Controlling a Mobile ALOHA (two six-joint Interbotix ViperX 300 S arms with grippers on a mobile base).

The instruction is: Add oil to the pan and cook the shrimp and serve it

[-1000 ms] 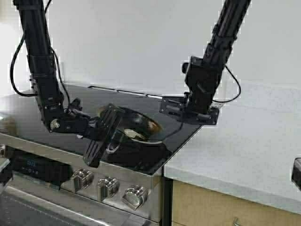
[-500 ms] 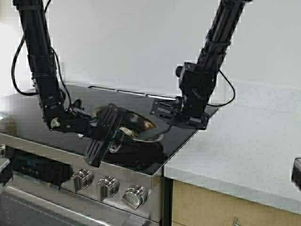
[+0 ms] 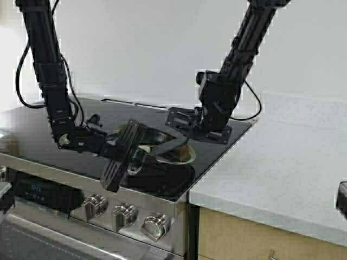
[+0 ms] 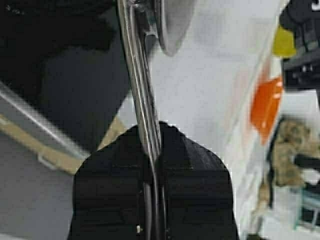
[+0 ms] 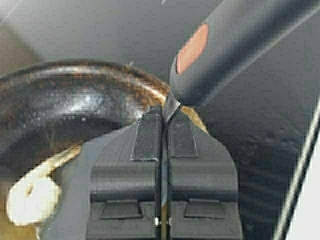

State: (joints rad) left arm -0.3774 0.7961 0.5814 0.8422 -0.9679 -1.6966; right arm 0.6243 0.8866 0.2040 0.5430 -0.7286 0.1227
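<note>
The pan [image 3: 169,147], steel with a dark inside, sits tilted over the black cooktop. My left gripper [image 3: 136,146] is shut on its stubby steel handle [image 4: 141,95]. My right gripper [image 3: 180,132] hangs over the pan's right side, shut on the thin metal neck of a grey spatula [image 5: 235,45] with an orange dot on its handle. In the right wrist view the spatula's grey blade lies inside the pan [image 5: 75,100], and the shrimp [image 5: 29,201], pale and curled, lies by the blade's edge. I cannot make out the oil.
The glass cooktop [image 3: 32,130] ends at a white counter [image 3: 282,162] on the right. Stove knobs [image 3: 124,214] line the front edge. In the left wrist view an orange bowl [image 4: 265,105] and a yellow shape [image 4: 283,42] stand on the counter.
My right arm has swung left and slightly up, bringing the spatula over and into the pan. My left gripper, still on the handle, has shifted a little to the right.
</note>
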